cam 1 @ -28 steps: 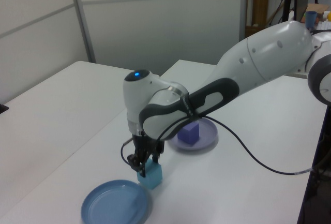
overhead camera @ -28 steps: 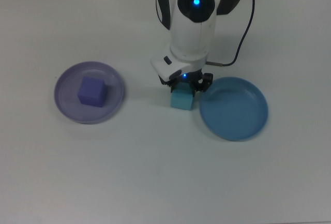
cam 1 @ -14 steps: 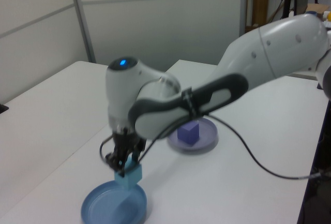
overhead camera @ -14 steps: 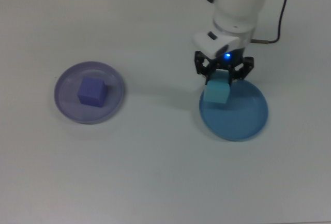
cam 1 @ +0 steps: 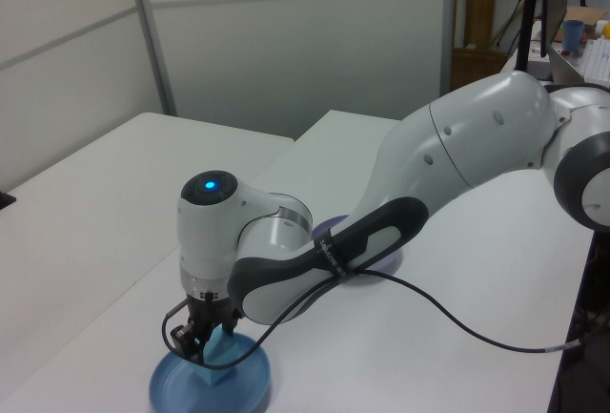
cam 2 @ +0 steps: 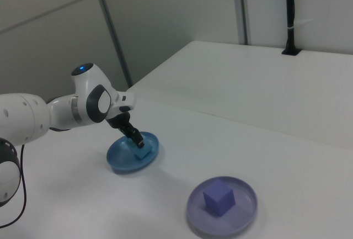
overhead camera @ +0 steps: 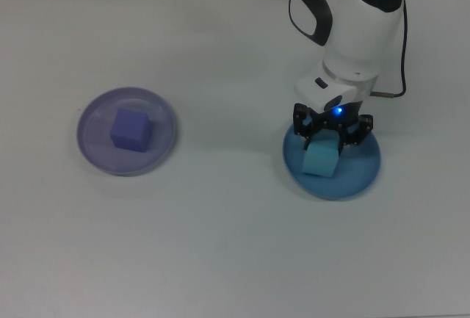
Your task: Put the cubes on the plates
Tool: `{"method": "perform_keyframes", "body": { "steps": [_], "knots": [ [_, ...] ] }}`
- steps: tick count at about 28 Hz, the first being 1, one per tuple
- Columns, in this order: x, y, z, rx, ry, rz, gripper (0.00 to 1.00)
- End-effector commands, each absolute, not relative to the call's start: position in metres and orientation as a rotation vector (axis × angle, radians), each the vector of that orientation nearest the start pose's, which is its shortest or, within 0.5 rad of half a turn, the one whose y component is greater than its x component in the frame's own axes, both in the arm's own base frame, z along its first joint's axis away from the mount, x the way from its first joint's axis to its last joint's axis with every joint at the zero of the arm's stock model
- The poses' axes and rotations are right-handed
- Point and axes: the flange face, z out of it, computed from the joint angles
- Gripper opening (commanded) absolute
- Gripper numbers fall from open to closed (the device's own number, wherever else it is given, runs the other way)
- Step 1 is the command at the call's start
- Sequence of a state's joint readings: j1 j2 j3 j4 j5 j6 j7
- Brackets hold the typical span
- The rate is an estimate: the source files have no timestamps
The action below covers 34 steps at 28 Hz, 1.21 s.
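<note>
Gripping the cyan cube (overhead camera: 321, 160) between its 2 fingers, the gripper (overhead camera: 332, 136) hangs low over the blue plate (overhead camera: 363, 171), the cube inside the rim at the top view's right half. The white arm (cam 1: 457, 146) blocks most of the lavender plate (overhead camera: 95, 123) in the left view. That plate, well apart at the top view's left, carries the purple cube (overhead camera: 131, 129). A black cable (cam 1: 477, 322) trails across the white table (overhead camera: 220, 244).
</note>
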<state>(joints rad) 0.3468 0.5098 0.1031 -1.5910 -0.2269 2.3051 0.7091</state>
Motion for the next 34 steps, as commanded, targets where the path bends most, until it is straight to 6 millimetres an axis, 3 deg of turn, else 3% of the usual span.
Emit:
{"method": "perform_keyframes", "body": {
  "steps": [1, 8, 9, 12, 17, 18, 22, 23, 24, 29, 34],
  "knots": [
    [0.646, 0.295, 0.382, -3.095, 0.239, -0.447, 1.0],
    [0.637, 0.288, 0.427, -3.089, 0.279, -0.444, 1.0],
    [0.635, 0.283, 0.446, -3.082, 0.294, -0.449, 1.0],
    [0.629, 0.271, 0.47, -3.107, 0.28, -0.414, 1.0],
    [0.614, 0.23, 0.52, -3.146, 0.167, -0.314, 1.0],
    [0.609, 0.212, 0.535, -3.147, 0.129, -0.277, 1.0],
    [0.596, 0.173, 0.571, -3.146, 0.085, -0.234, 1.0],
    [0.589, 0.149, 0.586, -3.154, 0.101, -0.222, 1.0],
    [0.586, 0.139, 0.592, -3.158, 0.11, -0.217, 1.0],
    [0.576, 0.08, 0.606, -3.19, 0.078, -0.14, 1.0],
    [0.571, 0.045, 0.607, -3.208, 0.001, -0.06, 1.0]
  ]
}}
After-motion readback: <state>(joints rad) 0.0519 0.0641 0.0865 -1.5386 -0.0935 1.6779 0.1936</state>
